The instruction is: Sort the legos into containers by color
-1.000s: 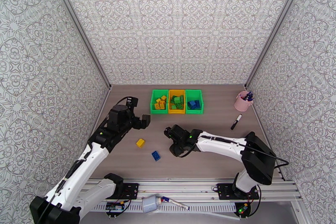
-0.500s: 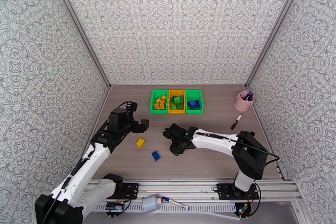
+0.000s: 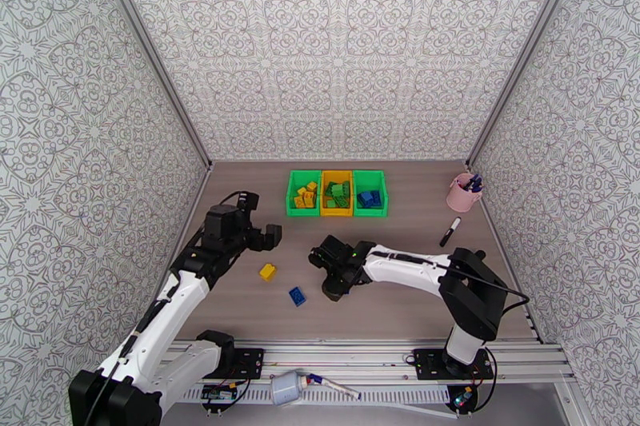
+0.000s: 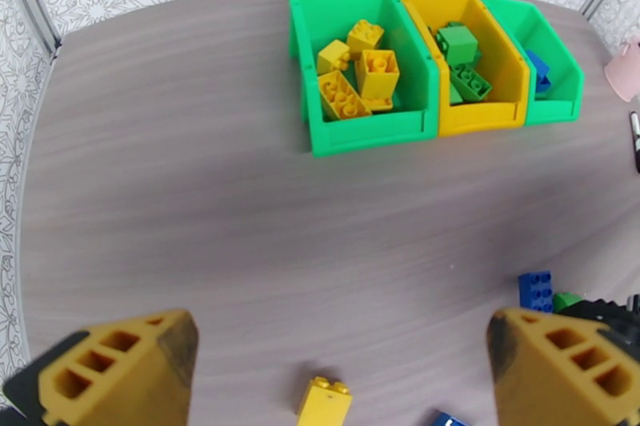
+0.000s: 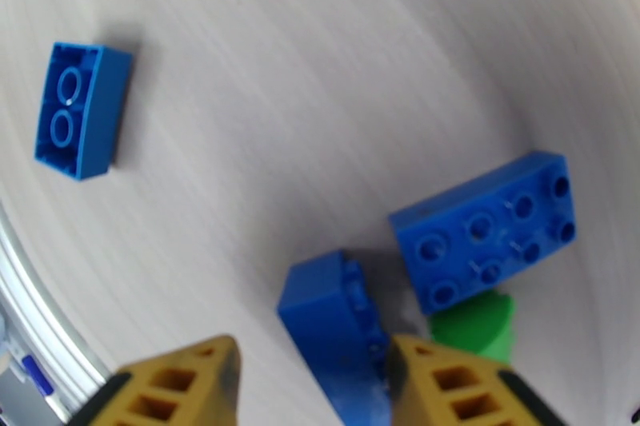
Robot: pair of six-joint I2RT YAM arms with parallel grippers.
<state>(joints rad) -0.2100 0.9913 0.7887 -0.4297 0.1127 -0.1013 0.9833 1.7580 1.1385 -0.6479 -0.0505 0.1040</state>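
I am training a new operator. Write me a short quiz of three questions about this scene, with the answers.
1. True or false: the yellow bin holds yellow bricks.
2. In the right wrist view, the brick nearest the right gripper is: A yellow, B blue, C green.
3. Fill in: the left gripper is ____ (open or shut).
Key: 1 false, it holds green bricks; 2 B; 3 open.

Containers [image 3: 336, 213] in a row at the back of the table [image 3: 400, 316].
Legos [image 3: 305, 197] lie inside; two more legos [image 3: 268, 271] in front, leftward; the cup [image 3: 462, 194] stands right of the row, the marker [image 3: 450, 232] before it.
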